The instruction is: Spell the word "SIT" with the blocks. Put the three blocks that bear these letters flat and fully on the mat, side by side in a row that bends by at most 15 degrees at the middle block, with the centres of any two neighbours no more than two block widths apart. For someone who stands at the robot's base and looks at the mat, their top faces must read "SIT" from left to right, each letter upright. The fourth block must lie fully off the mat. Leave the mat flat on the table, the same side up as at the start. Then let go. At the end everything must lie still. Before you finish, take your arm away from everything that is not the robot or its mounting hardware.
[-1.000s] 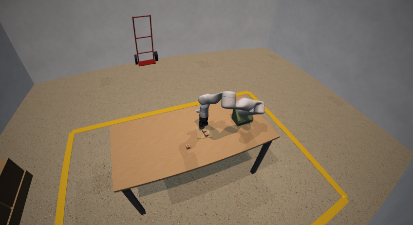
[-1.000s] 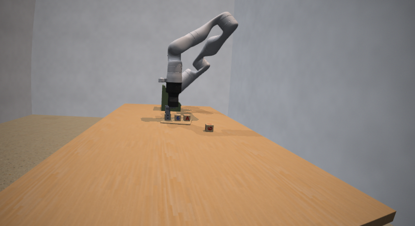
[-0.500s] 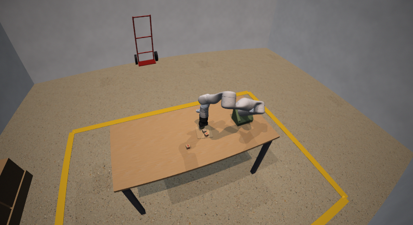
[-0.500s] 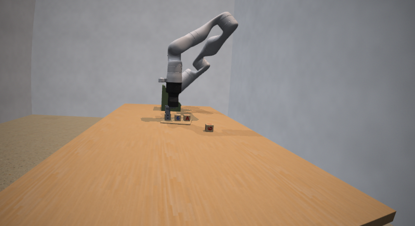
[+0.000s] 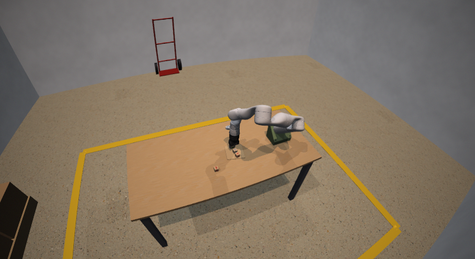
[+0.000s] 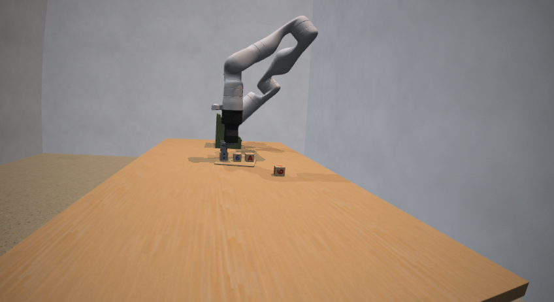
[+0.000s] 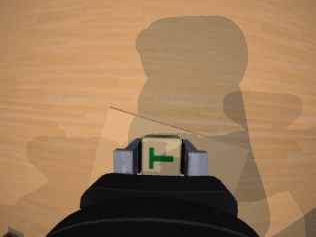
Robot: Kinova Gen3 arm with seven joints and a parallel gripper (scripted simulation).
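Observation:
My gripper [image 5: 231,146] [image 6: 223,156] [image 7: 161,151] is down at the far left end of the thin pale mat [image 5: 229,156] [image 6: 248,164] [image 7: 117,136]. It is shut on a wooden block with a green T [image 7: 160,156] on top, which sits at mat level. In the exterior view this block shows below the fingers; in the top view it can't be made out. Two more blocks [image 5: 234,150] [image 5: 237,153] stand in a row beside it on the mat. Their side faces show a blue 6 [image 6: 237,157] and a red A [image 6: 249,157]; their top letters are too small to read. A fourth block [image 5: 215,169] [image 6: 279,170] lies off the mat on the table.
The wooden table [image 5: 172,177] [image 6: 232,241] bears the arm's green base [image 5: 278,134] behind the mat. A red hand truck [image 5: 166,45] stands at the far wall, and yellow floor tape [image 5: 76,177] rings the table.

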